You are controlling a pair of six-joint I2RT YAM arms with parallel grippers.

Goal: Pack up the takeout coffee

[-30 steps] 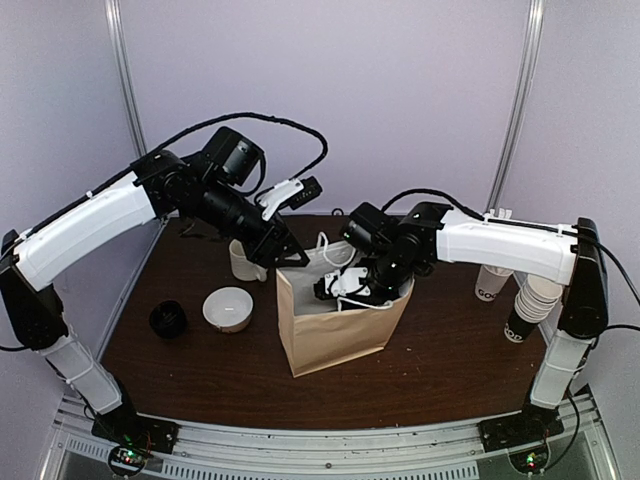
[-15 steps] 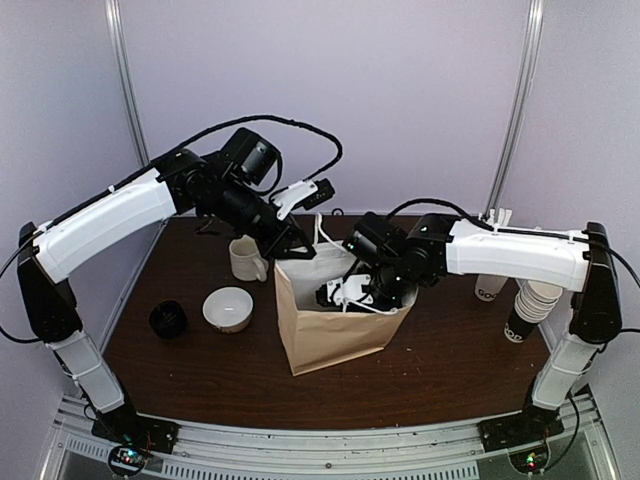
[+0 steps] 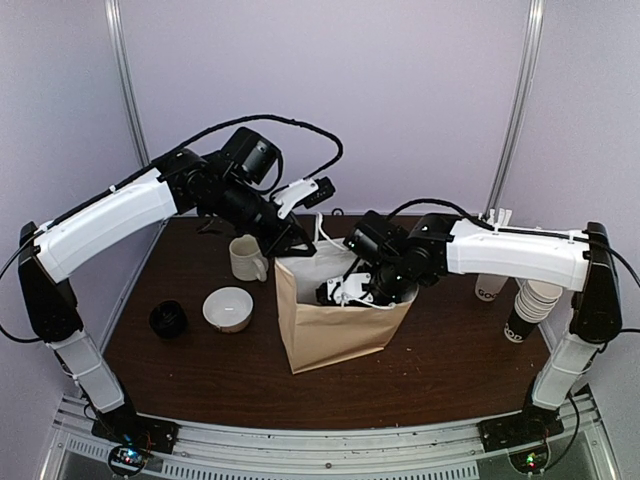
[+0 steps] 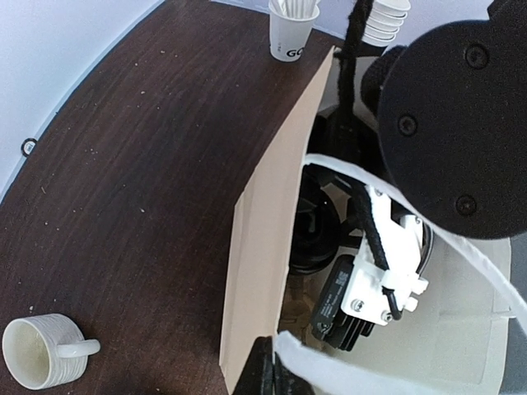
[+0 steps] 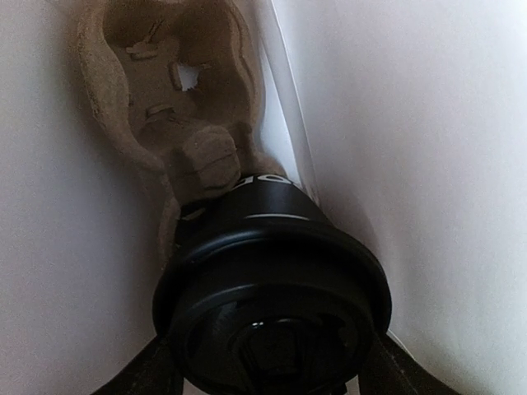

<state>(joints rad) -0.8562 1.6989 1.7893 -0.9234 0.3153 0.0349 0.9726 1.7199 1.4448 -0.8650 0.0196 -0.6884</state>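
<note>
right pincer (image 3: 347, 289) is down inside the paper bag (image 3: 335, 330), which stands mid-tabletop (image 3: 200, 370). it's clamped on the takeout coffee (image 5: 272, 280), with fingers (image 5: 136, 374) on either side of the cup. the cup hangs over a pulp carrier (image 5: 156, 74) on the bag floor (touching or not: cannot tell). left pincer (image 4: 265, 374) is closed on the bag's far-left rim, next to the white handle (image 4: 306, 366). cream mug (image 3: 245, 258) sits toward the far-left corner, near the bag but apart from it.
</note>
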